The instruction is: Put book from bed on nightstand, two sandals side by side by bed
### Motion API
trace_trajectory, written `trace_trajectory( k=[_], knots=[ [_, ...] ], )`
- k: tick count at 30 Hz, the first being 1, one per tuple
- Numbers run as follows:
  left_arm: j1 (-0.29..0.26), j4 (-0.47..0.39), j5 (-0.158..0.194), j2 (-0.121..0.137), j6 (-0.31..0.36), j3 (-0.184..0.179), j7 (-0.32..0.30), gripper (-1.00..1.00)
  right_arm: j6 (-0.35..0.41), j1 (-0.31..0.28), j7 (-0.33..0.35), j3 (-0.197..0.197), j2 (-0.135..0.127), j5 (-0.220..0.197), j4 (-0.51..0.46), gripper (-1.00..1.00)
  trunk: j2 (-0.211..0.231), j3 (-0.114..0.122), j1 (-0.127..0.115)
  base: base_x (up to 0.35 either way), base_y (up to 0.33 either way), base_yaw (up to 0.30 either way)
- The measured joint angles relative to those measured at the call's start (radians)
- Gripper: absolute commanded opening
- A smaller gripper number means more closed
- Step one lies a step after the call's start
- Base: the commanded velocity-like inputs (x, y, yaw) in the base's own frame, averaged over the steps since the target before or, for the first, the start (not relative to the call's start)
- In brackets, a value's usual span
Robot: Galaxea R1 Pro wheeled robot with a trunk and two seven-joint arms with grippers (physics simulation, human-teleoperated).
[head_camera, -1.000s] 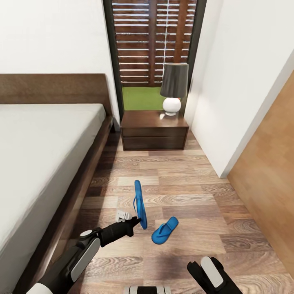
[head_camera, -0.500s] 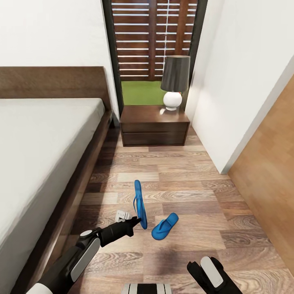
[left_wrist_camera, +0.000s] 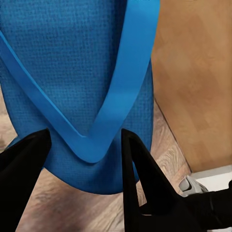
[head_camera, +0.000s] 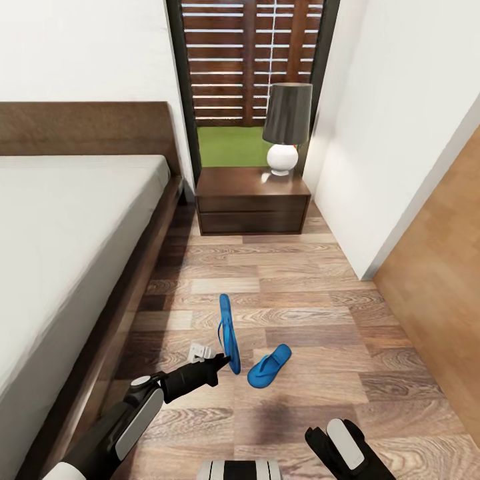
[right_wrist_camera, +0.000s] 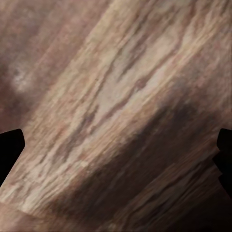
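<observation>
In the head view, the left gripper (head_camera: 223, 362) has its jaws clenched on a bright blue sandal (head_camera: 229, 332), held on edge above the wood floor (head_camera: 300, 313) with its long axis pointing toward the nightstand (head_camera: 253, 208); the second sandal (head_camera: 269, 366) lies flat just beside it, and the bed (head_camera: 67, 227) is to the left. In the left wrist view, the black fingers (left_wrist_camera: 140, 179) grip the sandal's end on both sides of its strap. In the right wrist view, the right gripper (right_wrist_camera: 116, 154) hangs over bare floor with its jaws released and wide apart.
</observation>
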Motion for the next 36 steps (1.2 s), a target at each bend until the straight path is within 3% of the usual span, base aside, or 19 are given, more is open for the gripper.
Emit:
trace_trajectory(
  k=[14,18,20,24,29,36],
  knots=[
    [0.000,0.000,0.000,0.000,-0.003,-0.001,0.000,-1.00,0.002,-0.007,-0.001,0.007,0.004,0.000,-0.001,1.00,0.000,0.000,0.000,0.099,0.000,0.000],
    [0.000,-0.001,0.000,0.000,-0.003,-0.001,0.000,-1.00,0.001,-0.134,-0.003,0.008,0.010,-0.001,0.007,1.00,0.000,0.000,0.000,0.001,0.000,0.000],
    [0.000,-0.001,0.000,0.000,-0.003,-0.001,0.000,-1.00,0.002,-0.167,-0.001,0.009,0.018,-0.002,0.010,1.00,0.000,0.000,0.000,0.000,0.000,0.000],
    [0.000,-0.002,0.000,0.000,-0.003,-0.001,0.000,-1.00,0.002,-0.179,0.003,0.016,0.027,-0.002,0.012,1.00,0.000,0.000,0.000,0.000,0.000,0.000],
    [0.000,-0.002,0.000,0.000,-0.002,-0.001,-0.002,-1.00,0.001,-0.182,0.005,0.052,0.029,-0.001,0.012,1.00,0.000,0.000,0.000,0.000,0.000,0.000],
    [0.000,-0.003,0.001,0.000,-0.002,-0.001,-0.001,-1.00,-0.001,-0.183,0.002,0.058,0.028,-0.001,0.014,1.00,0.000,0.000,0.000,0.095,0.000,0.000]
  ],
)
